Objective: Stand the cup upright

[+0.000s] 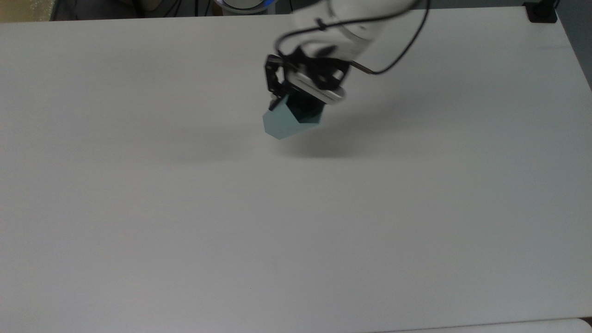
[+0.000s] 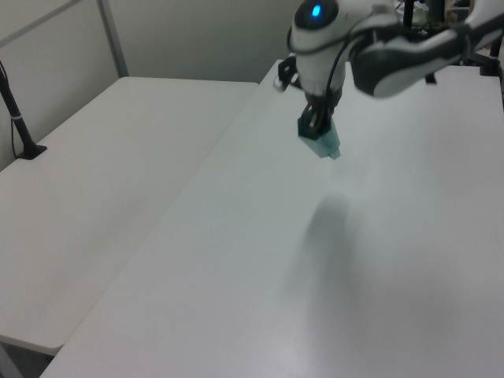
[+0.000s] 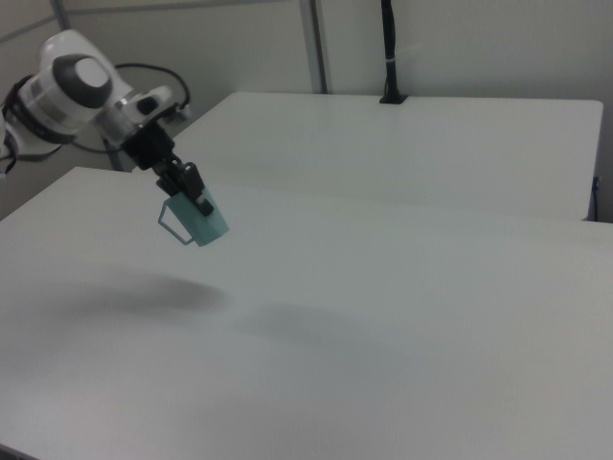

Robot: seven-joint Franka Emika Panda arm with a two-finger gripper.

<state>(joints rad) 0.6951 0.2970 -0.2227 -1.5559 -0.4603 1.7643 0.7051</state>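
Note:
The pale teal cup (image 1: 283,123) hangs in the air above the white table (image 1: 185,231), tilted, with its dark opening turned up toward the arm. My gripper (image 1: 298,108) is shut on the cup's rim wall and points down from the white arm. In the right view the cup (image 3: 201,224) dangles below the gripper (image 3: 196,201), its thin handle tab sticking out at the right view's lower left. The left view has the cup (image 2: 323,143) under the gripper (image 2: 314,126), well above its shadow on the table.
A second white table (image 2: 94,157) stands beside this one, with a black post (image 2: 16,118) on it. The same table (image 3: 402,134) and post (image 3: 388,48) lie behind in the right view. A black fixture (image 1: 541,11) sits at the top view's top right corner.

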